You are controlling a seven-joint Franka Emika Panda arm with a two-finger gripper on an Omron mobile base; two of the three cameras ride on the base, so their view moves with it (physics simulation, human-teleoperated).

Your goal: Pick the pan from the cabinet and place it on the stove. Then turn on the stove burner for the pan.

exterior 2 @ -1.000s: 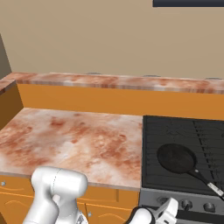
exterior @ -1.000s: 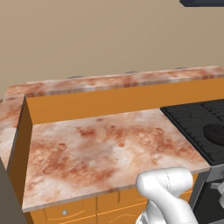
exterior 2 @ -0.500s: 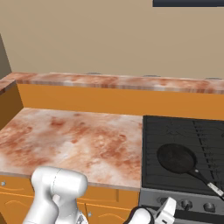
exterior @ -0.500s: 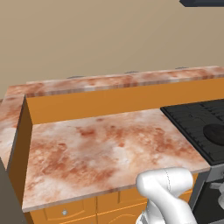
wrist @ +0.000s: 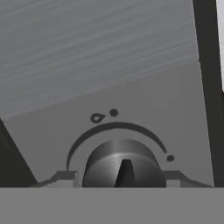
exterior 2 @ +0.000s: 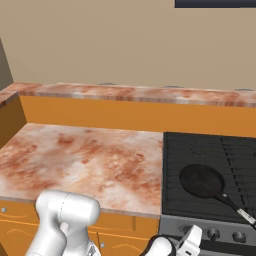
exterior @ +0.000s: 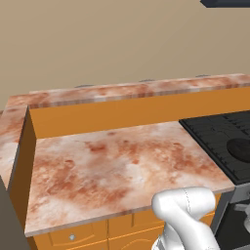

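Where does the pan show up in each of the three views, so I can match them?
Left base view: pan at the right edge, partly cut off, on the stove.
Right base view: lower right, on the stove, handle pointing toward the lower right.
Hand view: not in it; a stove knob is there.
Shared landmark: the stove beside the countertop.

Both base views look forward and down from behind the arm. The left base view takes in the counter (exterior: 117, 166) broadly, with the stove (exterior: 219, 139) at its right edge. The right base view faces the same counter (exterior 2: 85, 155) from the other side and shows the stove (exterior 2: 210, 165) with the pan (exterior 2: 201, 181). The hand view sits very close to a stove knob (wrist: 124, 167) on the grey front panel (wrist: 144, 100).
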